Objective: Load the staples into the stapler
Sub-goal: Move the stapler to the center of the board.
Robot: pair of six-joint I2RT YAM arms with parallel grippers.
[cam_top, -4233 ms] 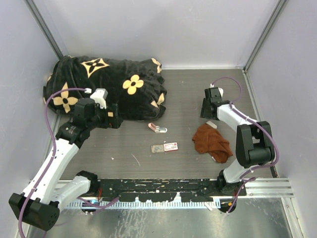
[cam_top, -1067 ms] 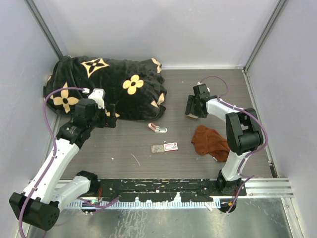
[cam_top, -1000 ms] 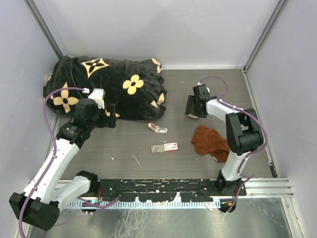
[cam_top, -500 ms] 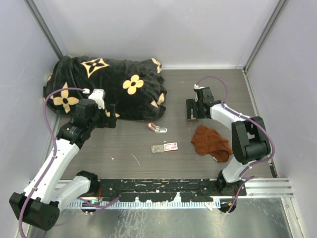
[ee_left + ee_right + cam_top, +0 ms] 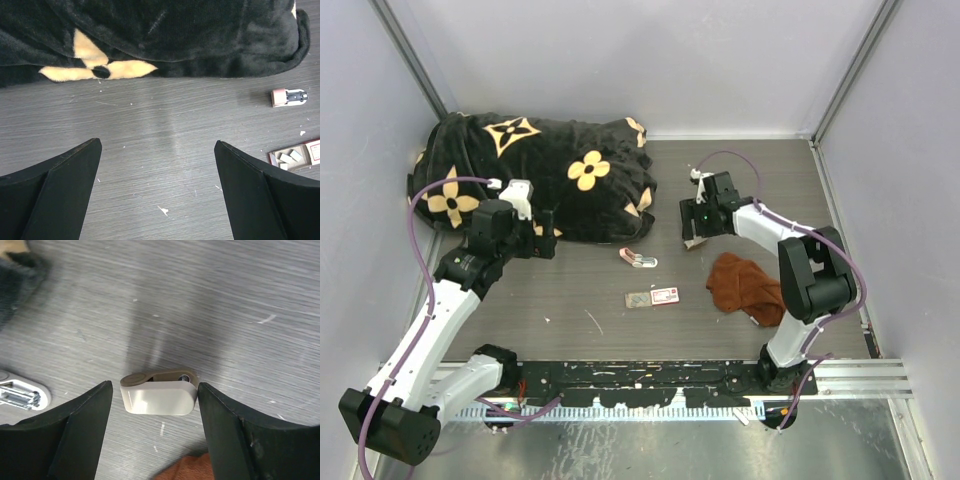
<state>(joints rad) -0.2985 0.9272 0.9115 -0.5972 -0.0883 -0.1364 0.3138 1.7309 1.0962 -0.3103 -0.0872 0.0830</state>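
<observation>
Right wrist view only: right tool (image 5: 156,400) clamped on small beige-white piece (image 5: 159,391), low over desk (image 5: 240,300). Left tool (image 5: 157,185) apart, hovering nr black blanket.

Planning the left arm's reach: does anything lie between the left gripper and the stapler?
Nothing visible. Only bare table separates the open left gripper from the stapler; the black blanket lies beside that path, not across it.

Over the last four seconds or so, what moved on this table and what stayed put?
The right gripper swung left from beside the rust-brown cloth, carrying a small beige-white piece between its fingers. The left gripper shifted slightly left; the stapler, staple box and black blanket did not move.
</observation>
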